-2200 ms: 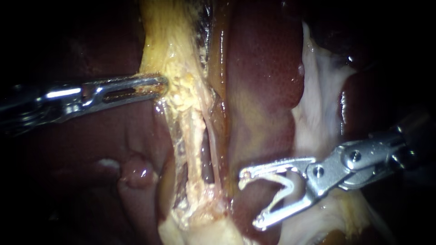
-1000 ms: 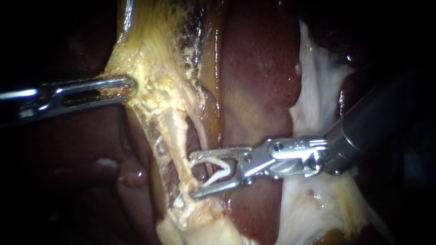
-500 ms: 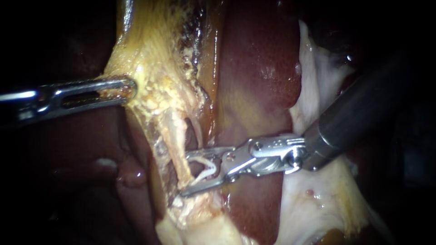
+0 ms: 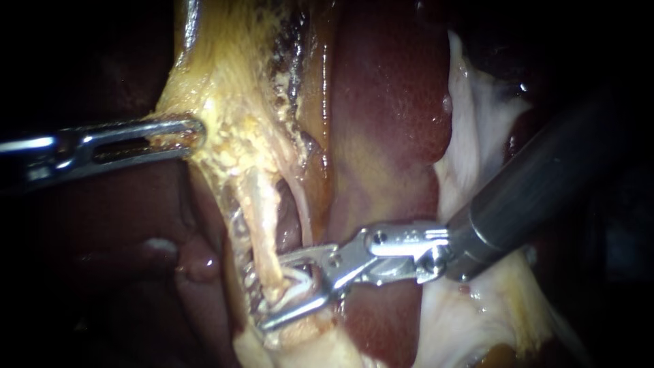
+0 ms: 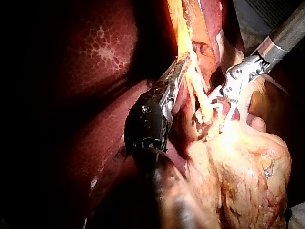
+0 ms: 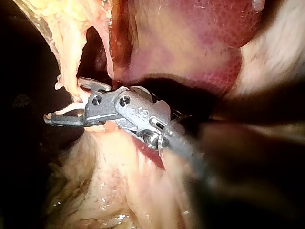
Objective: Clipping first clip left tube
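In the endoscope view the light comes from the camera's side and pools in the middle. There the yellow tissue (image 4: 231, 129) and the liver (image 4: 388, 102) gleam wet with streaks of glare, the metal of the left instrument (image 4: 197, 133) and the right instrument (image 4: 272, 291) flashes white, the clip (image 4: 300, 279) glows pale, and the edges sink into black. The left wrist view is dim over the liver, yet the pale fat (image 5: 238, 157) beyond the jaws is washed out by glare. In the right wrist view the near shaft is a dark, shadowed mass.
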`<state>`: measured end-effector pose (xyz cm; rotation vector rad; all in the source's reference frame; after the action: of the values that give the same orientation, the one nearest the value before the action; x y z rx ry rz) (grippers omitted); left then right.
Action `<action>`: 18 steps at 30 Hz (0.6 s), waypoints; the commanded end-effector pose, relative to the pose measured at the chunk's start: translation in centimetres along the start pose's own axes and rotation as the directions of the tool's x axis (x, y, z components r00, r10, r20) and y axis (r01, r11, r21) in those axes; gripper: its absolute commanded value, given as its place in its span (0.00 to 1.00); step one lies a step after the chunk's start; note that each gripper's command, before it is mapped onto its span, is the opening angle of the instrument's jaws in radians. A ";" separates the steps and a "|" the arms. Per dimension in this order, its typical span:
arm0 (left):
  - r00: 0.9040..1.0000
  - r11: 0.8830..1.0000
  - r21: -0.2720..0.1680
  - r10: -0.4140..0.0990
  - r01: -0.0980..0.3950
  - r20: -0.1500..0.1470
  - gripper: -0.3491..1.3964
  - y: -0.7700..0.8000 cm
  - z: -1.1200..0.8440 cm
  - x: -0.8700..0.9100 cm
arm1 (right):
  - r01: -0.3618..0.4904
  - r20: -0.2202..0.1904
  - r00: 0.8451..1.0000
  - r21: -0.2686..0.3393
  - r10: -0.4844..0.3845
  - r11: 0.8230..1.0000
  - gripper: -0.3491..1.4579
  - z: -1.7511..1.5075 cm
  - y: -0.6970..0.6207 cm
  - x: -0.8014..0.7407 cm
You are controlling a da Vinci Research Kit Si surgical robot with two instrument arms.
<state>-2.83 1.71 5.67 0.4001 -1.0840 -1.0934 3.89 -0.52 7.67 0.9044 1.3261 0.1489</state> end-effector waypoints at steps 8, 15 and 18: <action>1.000 1.000 -0.001 0.000 0.000 0.001 0.00 -0.01 0.02 0.01 | -0.031 0.000 1.000 -0.001 0.031 1.000 0.44 0.05 0.07 -0.06; 1.000 1.000 -0.001 0.000 0.000 0.001 0.00 -0.01 0.02 0.01 | -0.036 0.004 0.999 -0.009 0.036 0.999 0.00 -0.03 0.07 -0.12; 1.000 1.000 -0.001 0.000 0.000 0.001 0.00 0.00 0.02 0.01 | -0.042 0.003 0.999 -0.014 0.042 0.999 0.00 -0.05 0.12 -0.14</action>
<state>-2.85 1.70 5.68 0.3990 -1.0842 -1.0939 3.84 -0.48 7.86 0.9208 1.3024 0.1874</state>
